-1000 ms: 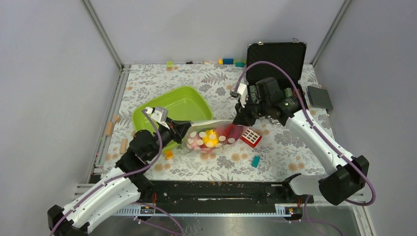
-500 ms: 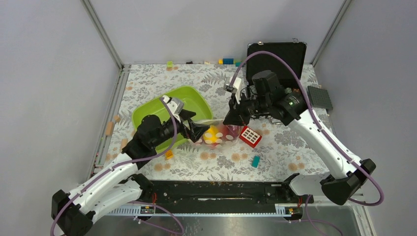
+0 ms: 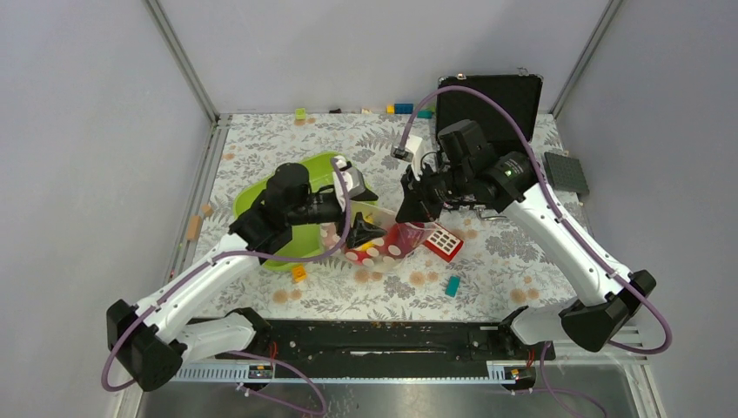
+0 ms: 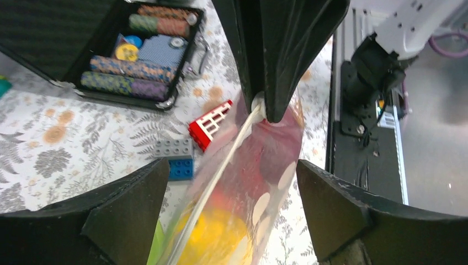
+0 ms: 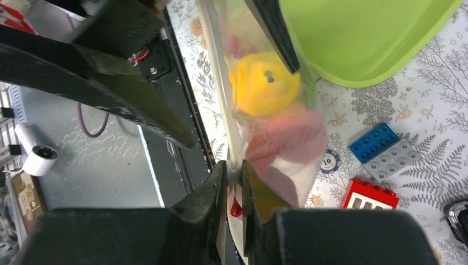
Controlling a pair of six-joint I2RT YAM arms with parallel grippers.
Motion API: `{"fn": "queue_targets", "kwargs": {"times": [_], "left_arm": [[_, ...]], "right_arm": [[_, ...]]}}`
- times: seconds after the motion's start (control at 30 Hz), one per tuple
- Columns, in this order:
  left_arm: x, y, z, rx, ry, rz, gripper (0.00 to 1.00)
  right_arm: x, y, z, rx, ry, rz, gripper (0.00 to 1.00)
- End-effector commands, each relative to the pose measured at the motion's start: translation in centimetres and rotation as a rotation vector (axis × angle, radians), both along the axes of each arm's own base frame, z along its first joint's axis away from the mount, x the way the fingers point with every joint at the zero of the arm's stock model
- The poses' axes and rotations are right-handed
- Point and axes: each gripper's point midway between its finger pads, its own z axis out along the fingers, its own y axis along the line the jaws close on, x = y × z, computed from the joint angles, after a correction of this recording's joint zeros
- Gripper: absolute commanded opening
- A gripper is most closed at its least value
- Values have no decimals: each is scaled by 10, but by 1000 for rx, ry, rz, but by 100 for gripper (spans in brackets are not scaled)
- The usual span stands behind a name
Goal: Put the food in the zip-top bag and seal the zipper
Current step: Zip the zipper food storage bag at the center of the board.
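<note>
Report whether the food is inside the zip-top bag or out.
Inside. The yellow lemon and pink and red pieces show through the clear zip-top bag, gripped by its edge in the shut right pincer.

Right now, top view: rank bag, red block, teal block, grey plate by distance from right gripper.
1. bag, pinched in the right gripper
2. red block, just right of it
3. teal block, toward the bases
4. grey plate, far right

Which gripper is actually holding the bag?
The right gripper: it is pinched shut on the mouth edge of the bag. The left gripper only straddles the bag, jaws wide open.
</note>
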Motion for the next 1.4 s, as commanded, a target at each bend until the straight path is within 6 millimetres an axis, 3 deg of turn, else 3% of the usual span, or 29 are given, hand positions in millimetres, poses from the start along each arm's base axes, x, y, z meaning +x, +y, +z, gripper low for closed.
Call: {"fn": "queue_targets", "kwargs": {"times": [0.0,0.1,0.27,0.43,0.5,0.57,0.7,0.73,0.8,0.93,1.0,1.03,1.2,1.37], "left_arm": [[-11,-6,-1,66,-53,-137,86],[-2,-6,-4,109,-50,-110,86],[-7,-6,10,120,-87,-127,86],[-21,2,29,101,-131,-122,93],[-32,6,35,79,-153,-135,94],[-40,10,43,41,-185,-142,95],[-42,18,63,-29,-225,-87,99],[-45,19,66,-38,-230,-89,99],[-49,21,70,-51,-238,-99,99],[-53,21,76,-69,-216,-100,99],[-52,20,78,-80,-202,-90,99],[-49,18,79,-87,-194,-84,99],[-38,4,67,-43,-172,-114,99],[-21,-20,40,42,-87,-160,99]], "right_arm": [[-22,6,24,106,-34,119,0],[-22,2,21,91,-44,109,0],[-12,-8,8,15,-78,67,0],[20,-24,-17,-136,-123,-79,0],[30,-27,-13,-156,-131,-142,0],[15,-23,5,-95,-132,-77,0],[-43,-10,50,197,-221,182,0],[-48,-12,44,213,-234,192,0],[-33,-19,27,159,-247,82,1],[18,-74,-49,-267,-185,-279,0],[27,-99,-72,-439,-165,-362,0],[25,-100,-76,-457,-154,-344,0],[-20,-46,-48,-95,-174,12,0],[-52,-23,-18,172,-300,217,1]]}}
